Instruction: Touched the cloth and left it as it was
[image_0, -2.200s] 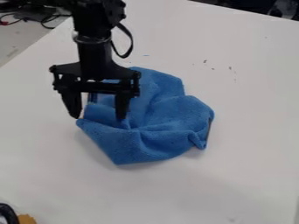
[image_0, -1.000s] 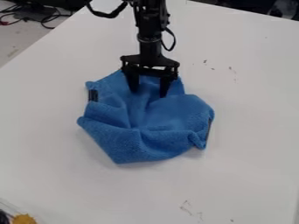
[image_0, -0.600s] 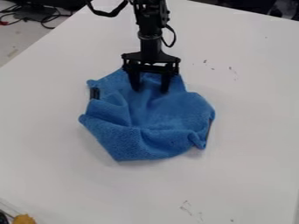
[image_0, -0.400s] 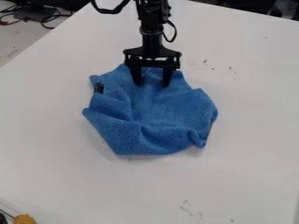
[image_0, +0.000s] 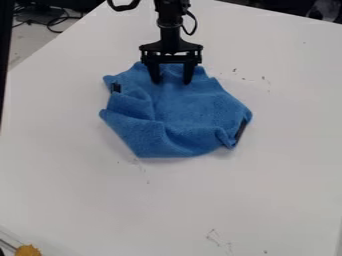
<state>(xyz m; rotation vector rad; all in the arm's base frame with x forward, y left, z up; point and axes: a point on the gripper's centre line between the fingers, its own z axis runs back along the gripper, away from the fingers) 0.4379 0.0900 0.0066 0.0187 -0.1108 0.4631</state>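
The black gripper hangs over the far part of the cloth, its two fingers apart and pointing down, tips against the fabric. Crumpled and blue, the cloth lies on the white table with folds across its middle and near side. Dark tags show at its left and right edges. Whether any fabric is pinched between the fingers cannot be told.
The white table has small dark marks to the right of the cloth and near the front. A yellow-orange object sits at the bottom left corner. Cables lie beyond the table's left edge, and a dark vertical strip stands at the far left.
The gripper first moved right and away onto the cloth's far part, then further toward the far side. The cloth has slid the same way with it, and its folds have shifted a little.
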